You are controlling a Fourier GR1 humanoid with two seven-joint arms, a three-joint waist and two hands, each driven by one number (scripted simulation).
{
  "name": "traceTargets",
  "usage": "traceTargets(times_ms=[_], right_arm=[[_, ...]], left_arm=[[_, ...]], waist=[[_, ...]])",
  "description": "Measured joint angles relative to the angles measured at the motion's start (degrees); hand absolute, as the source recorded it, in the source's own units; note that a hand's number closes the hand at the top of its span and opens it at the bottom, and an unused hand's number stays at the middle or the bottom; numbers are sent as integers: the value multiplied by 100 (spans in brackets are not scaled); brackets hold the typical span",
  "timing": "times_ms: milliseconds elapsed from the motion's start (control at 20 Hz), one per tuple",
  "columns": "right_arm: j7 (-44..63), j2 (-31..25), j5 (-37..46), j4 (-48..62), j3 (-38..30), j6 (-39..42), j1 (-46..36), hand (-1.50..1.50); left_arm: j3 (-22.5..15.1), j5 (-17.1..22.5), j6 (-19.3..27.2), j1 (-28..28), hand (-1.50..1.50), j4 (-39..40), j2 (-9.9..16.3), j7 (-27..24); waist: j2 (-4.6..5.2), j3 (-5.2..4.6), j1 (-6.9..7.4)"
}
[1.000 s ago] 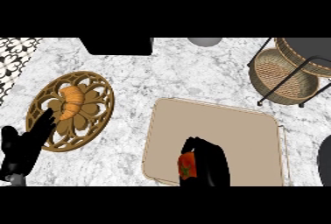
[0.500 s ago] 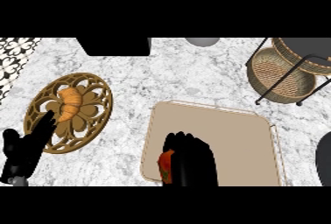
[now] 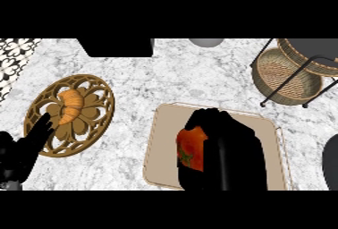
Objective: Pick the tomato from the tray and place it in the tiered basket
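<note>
The right hand (image 3: 221, 147) is curling its fingers round the tomato (image 3: 190, 148), which is showing at the hand's left side above the beige tray (image 3: 165, 147). The left hand (image 3: 23, 150) is resting open at the lower left, its fingertips overlapping the edge of the carved wooden plate (image 3: 92, 116) holding a croissant (image 3: 70, 105).

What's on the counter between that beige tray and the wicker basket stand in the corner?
Nothing: in the head view, only bare marble counter lies between the tray and the tiered basket. The tomato sits in the right hand over the tray.

Single head view, aimed steeply downward at the white-grey marbled stone counter (image 3: 165, 76); forearms enter from the lower edge.
</note>
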Motion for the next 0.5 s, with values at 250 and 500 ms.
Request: traceTargets(times_ms=[250,500], right_arm=[[-293,30,-336,-39,-1023,169,-480,150],[-924,-172,-812,561,-2266,21,-1004,150]], left_arm=[[5,-57,1,37,0,-37,-39,-38],[18,-133,30,-7,0,22,-84,-112]], waist=[[8,2,13],[15,13,28]])
